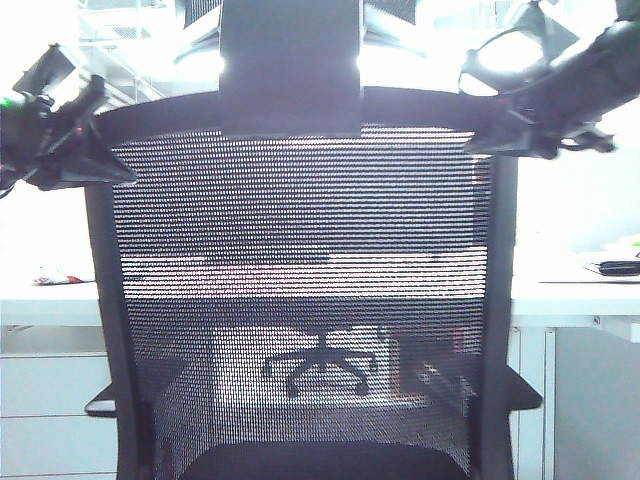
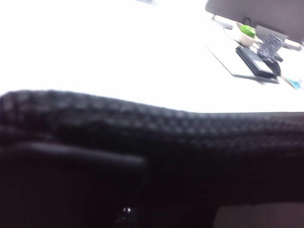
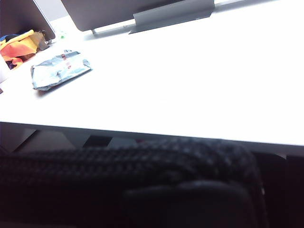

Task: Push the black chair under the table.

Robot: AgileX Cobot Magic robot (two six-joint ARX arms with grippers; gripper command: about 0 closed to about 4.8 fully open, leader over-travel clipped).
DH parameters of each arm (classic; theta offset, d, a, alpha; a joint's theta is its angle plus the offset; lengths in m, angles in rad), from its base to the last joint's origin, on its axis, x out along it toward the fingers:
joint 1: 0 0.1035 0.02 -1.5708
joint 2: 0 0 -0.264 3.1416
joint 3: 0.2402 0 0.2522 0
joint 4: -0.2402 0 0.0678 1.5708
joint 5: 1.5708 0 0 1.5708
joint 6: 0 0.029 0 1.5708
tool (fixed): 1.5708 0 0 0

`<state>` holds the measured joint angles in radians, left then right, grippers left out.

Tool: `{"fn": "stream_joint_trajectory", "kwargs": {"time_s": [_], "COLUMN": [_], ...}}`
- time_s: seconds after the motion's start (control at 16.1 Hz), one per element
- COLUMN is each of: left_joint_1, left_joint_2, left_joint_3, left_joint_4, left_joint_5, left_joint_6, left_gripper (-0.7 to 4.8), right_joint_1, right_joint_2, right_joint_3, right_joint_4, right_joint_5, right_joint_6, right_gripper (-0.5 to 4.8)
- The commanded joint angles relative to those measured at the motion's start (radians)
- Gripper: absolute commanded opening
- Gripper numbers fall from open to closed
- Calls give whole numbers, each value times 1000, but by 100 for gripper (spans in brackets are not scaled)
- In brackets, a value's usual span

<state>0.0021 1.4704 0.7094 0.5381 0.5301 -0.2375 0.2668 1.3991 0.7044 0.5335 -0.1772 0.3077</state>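
1. Nearest the exterior camera: black chair (image 1: 300, 300), mesh back filling most of that view, headrest plate (image 1: 290, 65) rising at top centre, armrest tips showing low at both sides.
2. At the chair back's upper left corner: left gripper (image 1: 95, 165), pressed against the frame's outer edge. Cannot tell from any view whether its jaws are apart or together.
3. Seen through the mesh: edge of the table (image 1: 570, 298) running straight across behind the chair back, with white drawer fronts (image 1: 50, 400) beneath it on the left. Also through the mesh, under the table: star base of another chair (image 1: 320, 368).
4. At the chair back's upper right corner: right gripper (image 1: 525, 135), pressed against the frame. Jaws' state likewise impossible to tell.
5. Far right on the table: dark flat object (image 1: 618, 267) on a pale mat.
6. Left wrist view: blurred dark mesh rim of the black chair (image 2: 152, 128) close up, white table (image 2: 118, 57) beyond; further off, small bowl with something green (image 2: 246, 32) and flat black object (image 2: 255, 61) near a monitor foot.
7. Right wrist view: mesh rim of the black chair (image 3: 142, 164) below the table's edge (image 3: 190, 95); on the table, silvery foil packet (image 3: 59, 70), orange cloth (image 3: 16, 47), monitor stand (image 3: 173, 14).
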Motion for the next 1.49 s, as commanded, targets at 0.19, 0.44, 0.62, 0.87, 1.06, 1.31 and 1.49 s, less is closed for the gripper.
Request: {"fn": "stream_joint_trajectory", "kwargs": {"time_s": [0.19,0.44,0.62,0.87,1.06,1.31,1.49], "left_joint_1": [12,6,5,5,5,6,5], "left_joint_2": [121,225,327,405,425,441,446], "left_joint_3": [135,248,352,435,453,463,465], "left_joint_4": [92,98,99,100,100,115,137], "left_joint_5": [-63,-66,-66,-68,-90,-106,-107], "left_joint_6": [-3,-3,-12,-25,-23,-21,-28], "left_gripper": [-6,-6,-6,-6,-6,-6,-6], "right_joint_1": [-27,-62,-86,-95,-105,-125,-137], "right_joint_2": [133,230,315,413,447,458,492], "right_joint_3": [161,273,348,429,473,489,534], "right_joint_4": [55,48,47,47,46,56,35], "right_joint_5": [35,18,14,13,-2,-1,-37], "right_joint_6": [-28,-28,-28,-39,-39,-39,-46], "right_gripper": [-5,-5,-5,-5,-5,-5,-5]}}
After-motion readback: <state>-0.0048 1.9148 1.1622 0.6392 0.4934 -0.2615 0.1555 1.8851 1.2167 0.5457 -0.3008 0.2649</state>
